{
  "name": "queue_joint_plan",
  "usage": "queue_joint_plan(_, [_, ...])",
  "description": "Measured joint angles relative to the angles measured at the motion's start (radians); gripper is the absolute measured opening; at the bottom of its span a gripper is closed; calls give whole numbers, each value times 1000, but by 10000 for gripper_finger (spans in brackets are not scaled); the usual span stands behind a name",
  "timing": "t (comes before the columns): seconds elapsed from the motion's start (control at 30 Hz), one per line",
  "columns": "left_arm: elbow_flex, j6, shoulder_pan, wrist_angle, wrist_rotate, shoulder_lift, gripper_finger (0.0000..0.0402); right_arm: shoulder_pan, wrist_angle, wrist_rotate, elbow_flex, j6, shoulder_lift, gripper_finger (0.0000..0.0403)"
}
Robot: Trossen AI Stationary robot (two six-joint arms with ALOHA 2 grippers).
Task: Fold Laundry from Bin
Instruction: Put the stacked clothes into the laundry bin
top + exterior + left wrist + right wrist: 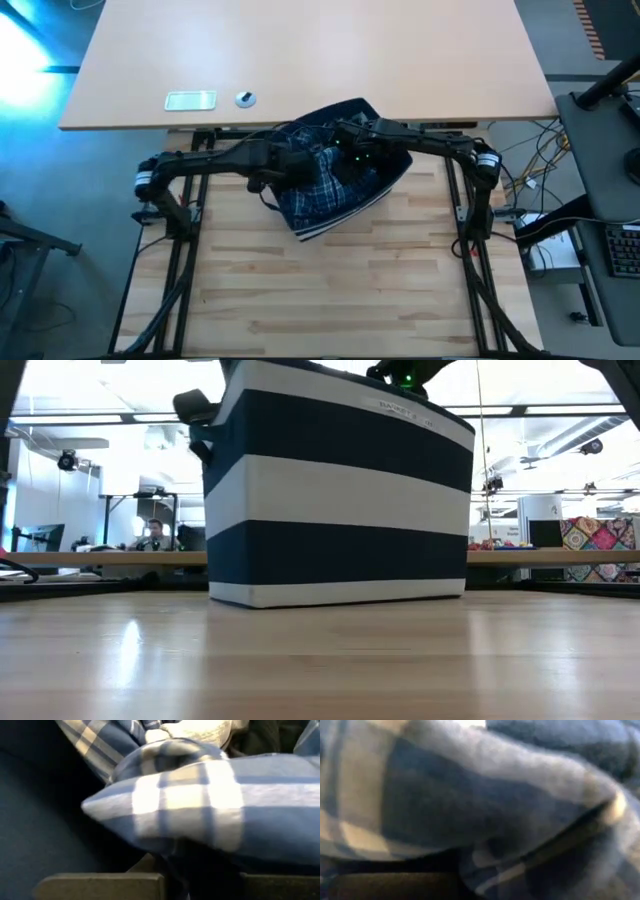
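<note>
Both grippers are down inside the bin, which sits a little above the centre of the high view, at the far edge of the slatted table. Nearest the lens in the left wrist view, the left gripper has its fingers closed together on a fold of blue-and-white plaid laundry, the cloth bulging out just ahead of them. In the right wrist view the right gripper is pressed so deep into plaid cloth that only one of its fingers can be made out, so I cannot tell whether they are apart or clamped. In the low view the bin's striped wall fills the middle of the frame, standing flat on the wood. Farther off, in the upper part of the high view, a pale desk carries a small card and a round object.

The likely trouble: both arms may be gripping the same garment or tangled pieces, so lifting could drag several items out together, or tip the soft bin toward the table edge.
</note>
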Motion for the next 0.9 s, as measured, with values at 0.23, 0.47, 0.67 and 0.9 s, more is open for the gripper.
queue_joint_plan(0.23, [194, 73, 35, -145, 85, 179, 24, -30, 12, 42, -25, -78, 1, 63])
queue_joint_plan(0.47, [341, 199, 44, -282, 102, 249, 55, -33, -51, 63, -29, -141, 5, 101])
queue_joint_plan(0.67, [384, 288, 44, -310, 147, 234, 119, -32, -88, 92, -29, -147, -8, 190])
queue_joint_plan(0.9, [372, 330, 18, -311, 164, 148, 185, -41, -232, 103, 50, -172, -73, 227])
